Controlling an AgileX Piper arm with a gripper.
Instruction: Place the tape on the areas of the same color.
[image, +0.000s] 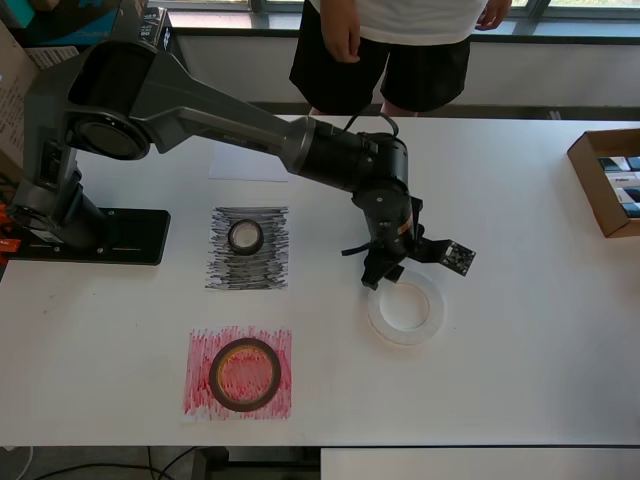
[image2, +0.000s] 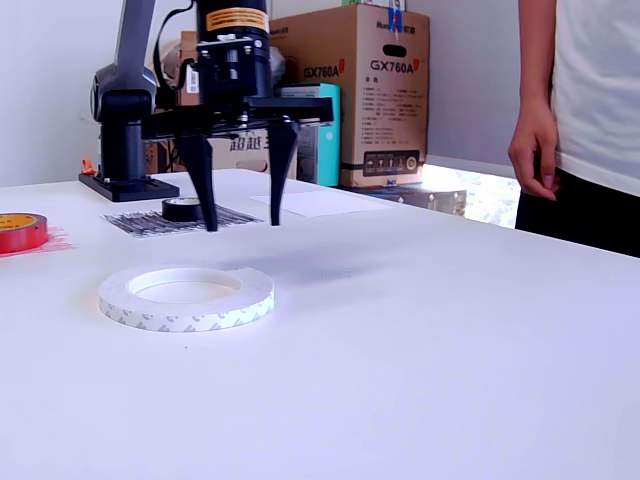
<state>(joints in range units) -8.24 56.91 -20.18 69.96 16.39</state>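
The large white translucent roll (image: 406, 308) lies flat on the bare table; it also shows in the exterior view (image2: 186, 297). My gripper (image: 385, 274) (image2: 242, 216) points down, open and empty, hanging just above the table at the roll's far edge without touching it. The small black roll (image: 246, 237) (image2: 183, 208) sits on the black scribbled patch (image: 222, 265). The reddish-brown roll (image: 244, 374) (image2: 20, 231) sits on the red scribbled patch (image: 200, 395). The plain white patch (image: 245, 168) (image2: 320, 203) lies bare at the back, partly under the arm.
An open cardboard box (image: 600, 185) stands at the overhead view's right edge. The arm's base (image: 95, 235) is at the left. A person (image: 390, 50) (image2: 590, 120) stands at the far table edge. Cardboard boxes (image2: 370, 90) stand behind the table.
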